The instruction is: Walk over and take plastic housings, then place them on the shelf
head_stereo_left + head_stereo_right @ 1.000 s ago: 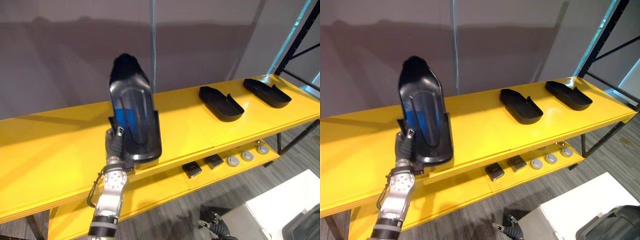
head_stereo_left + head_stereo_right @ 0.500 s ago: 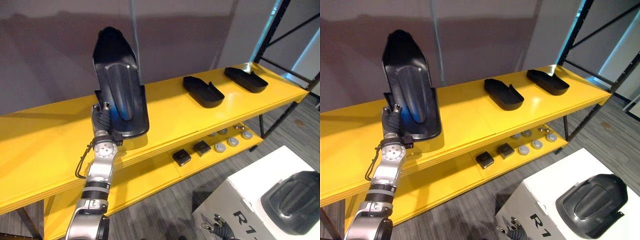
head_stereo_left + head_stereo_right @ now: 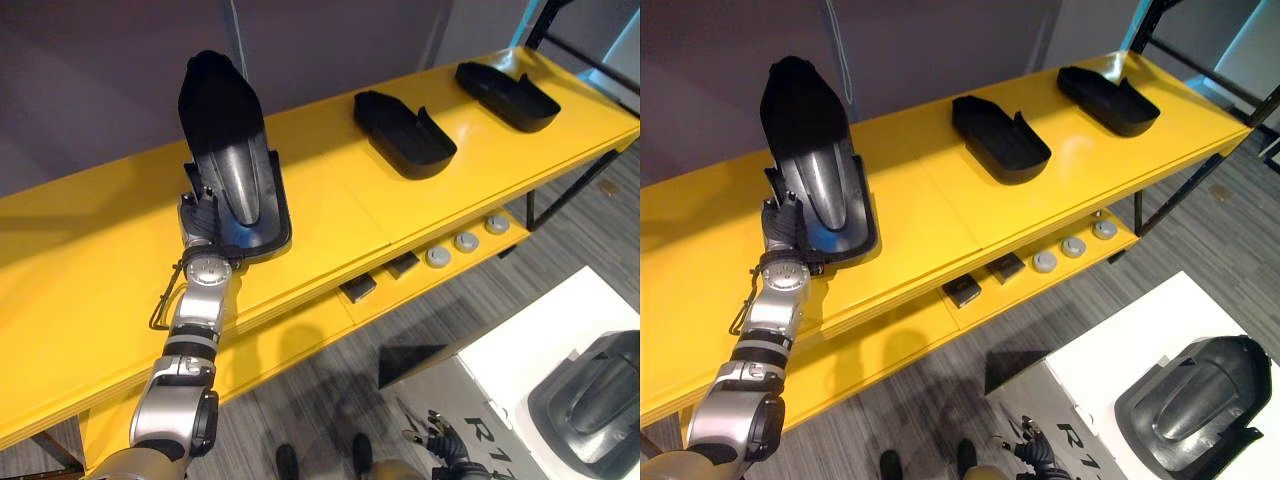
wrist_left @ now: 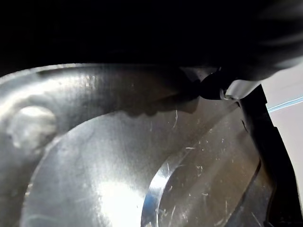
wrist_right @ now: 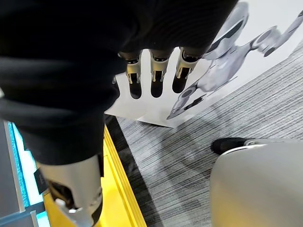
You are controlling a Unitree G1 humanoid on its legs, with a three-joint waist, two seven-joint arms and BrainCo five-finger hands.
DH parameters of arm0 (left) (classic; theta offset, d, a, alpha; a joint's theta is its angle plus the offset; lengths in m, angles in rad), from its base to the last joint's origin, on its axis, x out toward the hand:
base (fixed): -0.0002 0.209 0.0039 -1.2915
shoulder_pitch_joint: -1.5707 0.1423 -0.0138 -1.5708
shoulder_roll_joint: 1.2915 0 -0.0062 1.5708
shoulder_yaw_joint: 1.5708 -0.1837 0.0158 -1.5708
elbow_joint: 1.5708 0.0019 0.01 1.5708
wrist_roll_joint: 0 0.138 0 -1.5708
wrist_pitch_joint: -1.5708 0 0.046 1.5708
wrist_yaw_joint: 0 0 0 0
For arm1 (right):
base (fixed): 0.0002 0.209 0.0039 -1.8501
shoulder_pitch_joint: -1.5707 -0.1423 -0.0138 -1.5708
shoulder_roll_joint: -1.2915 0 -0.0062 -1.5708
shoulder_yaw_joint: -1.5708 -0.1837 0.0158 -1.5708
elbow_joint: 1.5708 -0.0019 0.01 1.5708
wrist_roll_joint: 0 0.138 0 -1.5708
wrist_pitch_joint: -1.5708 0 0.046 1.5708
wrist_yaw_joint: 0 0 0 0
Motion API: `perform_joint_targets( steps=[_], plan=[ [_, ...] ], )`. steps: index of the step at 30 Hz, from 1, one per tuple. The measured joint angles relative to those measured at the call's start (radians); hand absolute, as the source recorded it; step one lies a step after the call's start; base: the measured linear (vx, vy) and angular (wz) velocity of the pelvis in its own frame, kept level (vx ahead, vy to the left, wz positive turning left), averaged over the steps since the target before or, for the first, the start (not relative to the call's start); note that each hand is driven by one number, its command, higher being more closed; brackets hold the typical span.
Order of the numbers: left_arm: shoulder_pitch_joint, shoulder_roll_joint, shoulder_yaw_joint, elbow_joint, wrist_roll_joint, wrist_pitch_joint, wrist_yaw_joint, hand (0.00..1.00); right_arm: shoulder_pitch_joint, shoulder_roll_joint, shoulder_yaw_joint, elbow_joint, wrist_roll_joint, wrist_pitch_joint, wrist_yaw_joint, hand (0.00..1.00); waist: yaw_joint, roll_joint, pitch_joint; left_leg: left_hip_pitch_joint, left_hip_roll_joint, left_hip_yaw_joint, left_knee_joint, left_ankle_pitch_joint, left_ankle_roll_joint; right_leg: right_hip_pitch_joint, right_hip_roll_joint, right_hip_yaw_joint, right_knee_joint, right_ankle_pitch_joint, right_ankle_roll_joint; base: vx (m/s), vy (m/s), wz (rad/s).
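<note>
Over the front of the yellow shelf (image 3: 330, 215), the left hand (image 3: 203, 228) gripped the near end of a black plastic housing (image 3: 232, 170), fingers curled onto its rim. The housing stood steeply tilted, its far end raised. Two more housings (image 3: 403, 133) lay flat farther along the board. Another housing (image 3: 1190, 400) rested on a white box (image 3: 1110, 375). The right hand (image 5: 154, 71) hung with straight fingers, holding nothing.

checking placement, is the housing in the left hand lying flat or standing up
Standing up: the housing points steeply upward from the left hand at its lower end, above the yellow shelf.
</note>
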Motion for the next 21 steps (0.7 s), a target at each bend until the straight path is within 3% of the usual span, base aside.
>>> perform_joint_targets(
  steps=[2, 3, 17, 21],
  plan=[
    [-0.021, -0.001, 0.0, 0.002, -0.015, 0.001, 0.0, 1.0, 0.009, -0.002, 0.006, -0.029, 0.003, 0.0, -0.003, 0.0, 0.001, -0.001, 0.014, -0.015, -0.001, 0.0, 0.0, 0.0, 0.0, -0.022, -0.001, 0.014, 0.008, 0.0, 0.0, -0.07, 0.014, -0.1],
    [-0.029, -0.001, 0.0, 0.007, -0.014, 0.001, 0.0, 0.0, 0.012, -0.001, 0.006, -0.035, 0.003, 0.0, -0.006, 0.0, 0.001, -0.002, 0.016, -0.017, -0.001, 0.001, 0.0, 0.0, 0.0, -0.026, -0.001, 0.014, 0.012, 0.0, 0.0, -0.09, 0.013, -0.01],
    [-0.108, -0.019, 0.074, 0.087, -0.027, 0.001, 0.005, 0.0, 0.046, 0.007, 0.024, -0.106, 0.003, -0.029, -0.008, 0.0, 0.006, -0.005, 0.023, -0.037, -0.001, 0.003, 0.0, 0.006, -0.002, -0.052, -0.002, 0.014, 0.025, 0.0, 0.0, -0.02, 0.005, 0.0],
    [-0.107, -0.024, 0.076, 0.089, -0.092, 0.0, 0.016, 0.0, 0.039, 0.006, 0.023, -0.092, 0.004, -0.031, -0.008, 0.0, 0.006, -0.005, 0.023, -0.031, 0.0, -0.001, 0.0, 0.013, -0.009, -0.043, -0.002, 0.007, 0.026, 0.0, 0.0, -0.03, 0.002, 0.04]
  ],
)
